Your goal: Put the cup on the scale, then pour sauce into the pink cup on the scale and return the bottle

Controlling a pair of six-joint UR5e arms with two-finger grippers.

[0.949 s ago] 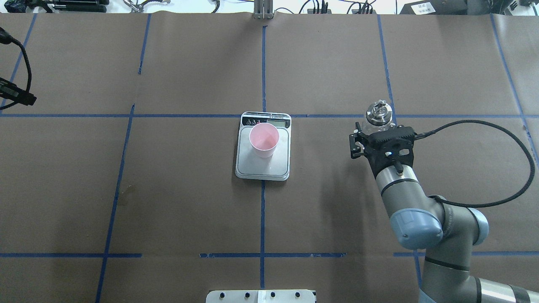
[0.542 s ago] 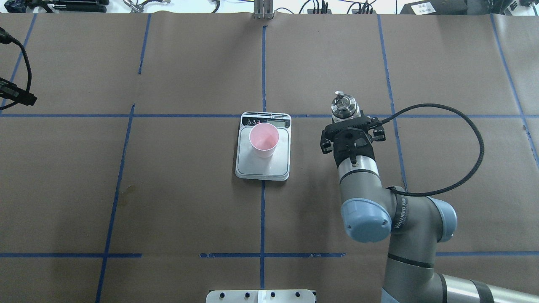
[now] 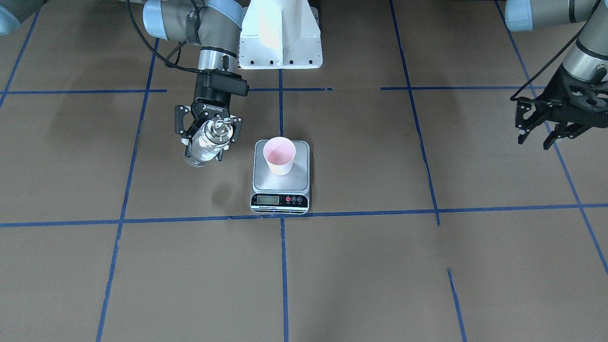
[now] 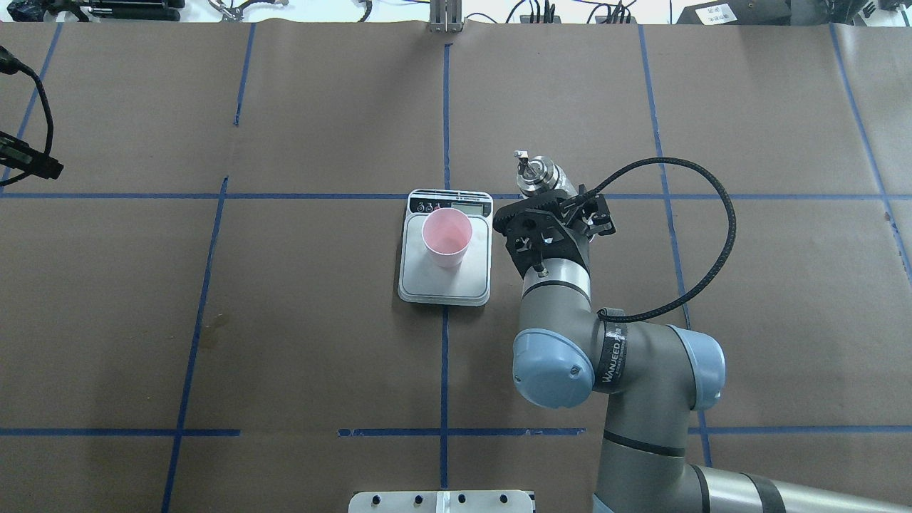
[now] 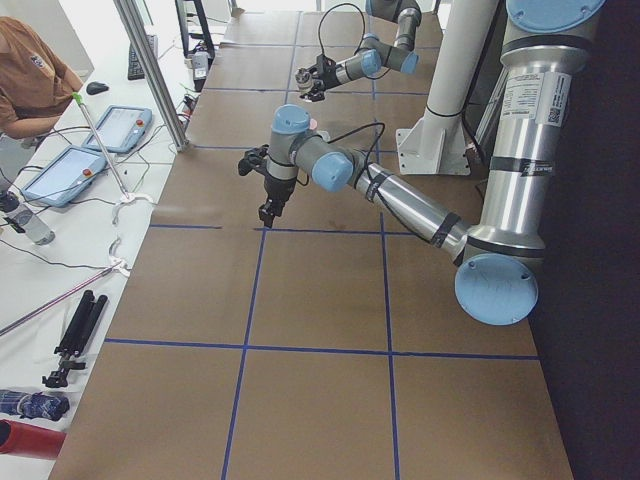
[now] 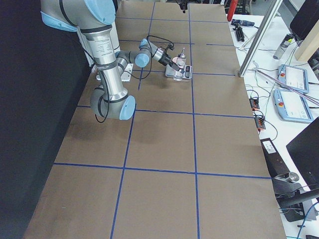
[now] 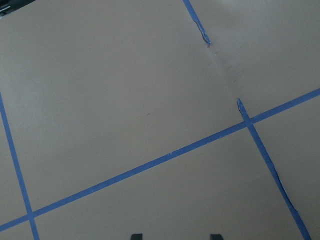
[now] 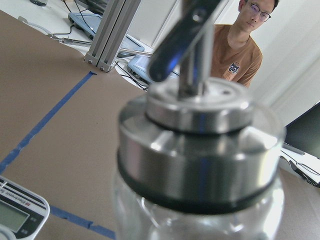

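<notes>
Cup stage done. The pink paper cup (image 3: 280, 154) stands upright about mid-plate on the kitchen scale (image 3: 300, 184). Its inside looks dry from the front view, though that is a small patch to judge by. Pour not begun, and the bottle's return is also left to do.

The right tool (image 3: 207, 141) is clamped round the body of the glass bottle (image 3: 198, 156), a finger on either side. The pour-spout cap (image 4: 536, 174) stands free above them. The bottle is carried clear of the worktop (image 3: 361, 266); its shadow lies apart from it. It is tipped somewhat off vertical and hangs just beside the scale, on the robot's right of it. The spout is short of the cup's rim and not over the cup.

The sauce is a clear liquid inside the glass; its level cannot be read.

The left tool (image 3: 539, 137) is well apart on the robot's left, fingers spread and empty.

Judged next: bring the spout over the cup's mouth, then tilt further.
</notes>
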